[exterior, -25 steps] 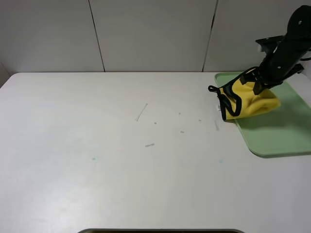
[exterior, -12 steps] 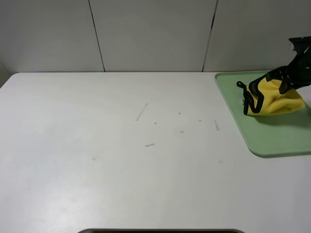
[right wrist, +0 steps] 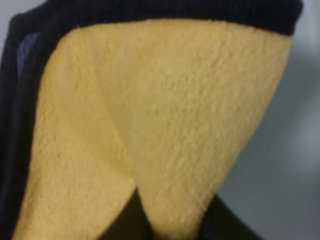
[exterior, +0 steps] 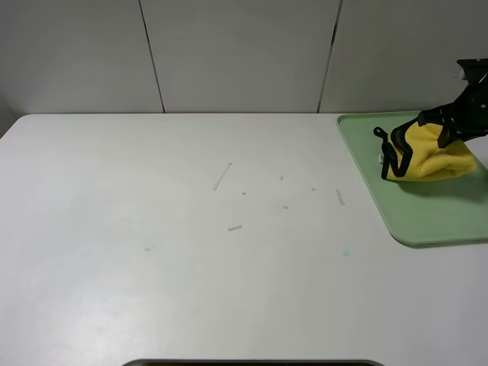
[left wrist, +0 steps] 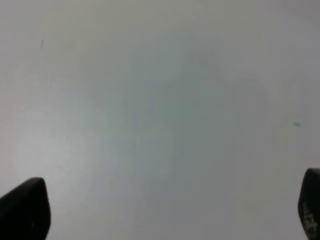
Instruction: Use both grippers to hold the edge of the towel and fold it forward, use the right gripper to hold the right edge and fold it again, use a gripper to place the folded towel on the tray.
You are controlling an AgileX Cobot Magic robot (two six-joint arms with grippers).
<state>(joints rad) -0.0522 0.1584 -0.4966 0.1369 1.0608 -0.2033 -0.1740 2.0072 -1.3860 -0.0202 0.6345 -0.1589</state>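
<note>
Exterior high: towel point(exterior: 429, 156) bunched up on the tray point(exterior: 442, 213), toward its far half, black edge of the towel point(exterior: 394, 156) curling along the side facing table centre. Right gripper point(exterior: 451, 126) down on the towel's far top, arm mostly cut off by the frame edge; finger state not readable here. Table point(exterior: 191, 252) otherwise carries only small scraps point(exterior: 222, 176) near the middle.

Right wrist: fills with yellow plush point(right wrist: 165, 125) and black trim point(right wrist: 150, 12); cloth pinched to a narrow point between the dark fingers point(right wrist: 125, 220), so clamped on the towel.

Left wrist: only bare table point(left wrist: 160, 110), two black fingertips point(left wrist: 25, 207) at opposite lower corners, spread wide, holding nothing. Left gripper out of the exterior view.
</note>
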